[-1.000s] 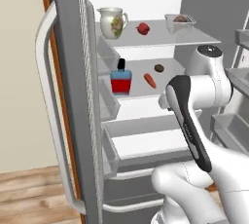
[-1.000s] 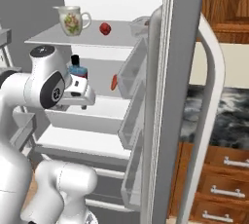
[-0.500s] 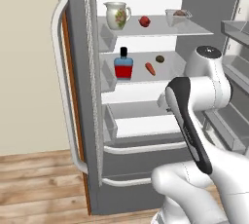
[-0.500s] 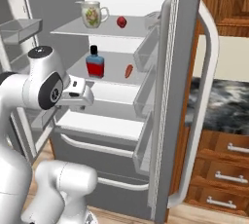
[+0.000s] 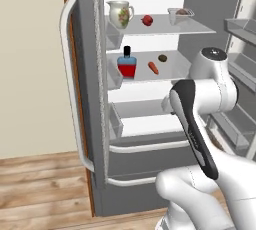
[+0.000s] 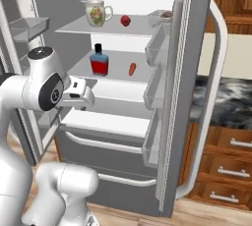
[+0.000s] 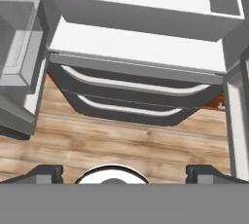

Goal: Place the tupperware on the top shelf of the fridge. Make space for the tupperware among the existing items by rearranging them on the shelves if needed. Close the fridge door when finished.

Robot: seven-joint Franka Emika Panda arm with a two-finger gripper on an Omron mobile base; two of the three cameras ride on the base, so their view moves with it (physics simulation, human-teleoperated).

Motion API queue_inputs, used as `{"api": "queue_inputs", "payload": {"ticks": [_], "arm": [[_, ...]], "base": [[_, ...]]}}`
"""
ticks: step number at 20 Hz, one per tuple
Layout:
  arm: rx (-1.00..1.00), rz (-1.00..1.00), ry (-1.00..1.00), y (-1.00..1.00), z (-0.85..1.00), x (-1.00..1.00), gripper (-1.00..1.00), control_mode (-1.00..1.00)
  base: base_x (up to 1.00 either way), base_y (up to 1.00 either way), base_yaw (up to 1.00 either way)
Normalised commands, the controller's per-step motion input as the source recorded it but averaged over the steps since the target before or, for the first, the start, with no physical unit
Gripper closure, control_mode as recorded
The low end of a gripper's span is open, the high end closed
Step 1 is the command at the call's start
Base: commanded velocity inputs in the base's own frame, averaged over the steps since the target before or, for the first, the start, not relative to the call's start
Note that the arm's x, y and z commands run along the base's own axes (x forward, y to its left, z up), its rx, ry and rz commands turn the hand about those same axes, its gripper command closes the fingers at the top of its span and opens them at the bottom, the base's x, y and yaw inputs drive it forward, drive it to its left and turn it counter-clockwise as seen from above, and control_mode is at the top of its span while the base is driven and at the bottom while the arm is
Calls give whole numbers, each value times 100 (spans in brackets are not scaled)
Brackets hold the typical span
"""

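The fridge [image 5: 85, 84] stands open. On its top shelf [image 5: 165, 28] the tupperware [image 5: 181, 14] rests at the right end, with the small red fruit [image 5: 147, 20] to its left. The right base view shows the tupperware [image 6: 162, 15] partly behind the door's edge. One shelf lower lie the orange carrot [image 5: 153, 67] and the dark-brown lump [image 5: 162, 58]. My gripper [image 7: 127, 174] is open and empty, its fingertips [image 7: 46, 173] wide apart, pointing down at the drawer fronts and floor. My hand [image 6: 78, 92] hangs in front of the lower shelves, away from the food.
A flowered pitcher [image 5: 120, 14] stands at the left of the top shelf. A red and blue bottle [image 5: 127, 66] is on the second shelf. Both doors [image 6: 194, 72] stand out wide, with bins [image 5: 240, 29] on them. Wooden drawers [image 6: 226, 156] lie to the right.
The whole picture shifted with the base, mostly in the first half second, so the fridge now sits more centred. The folded arm and the shelf items kept their places.
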Motion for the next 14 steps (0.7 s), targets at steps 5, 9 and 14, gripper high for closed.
{"api": "queue_inputs", "payload": {"ticks": [5, 9, 14], "arm": [[0, 0, 0, 0, 0, 0, -100, 100], [0, 0, 0, 0, 0, 0, -100, 100], [0, 0, 0, 0, 0, 0, -100, -100]], "base": [[8, 22, -27], [0, 0, -23], [1, 0, -5]]}}
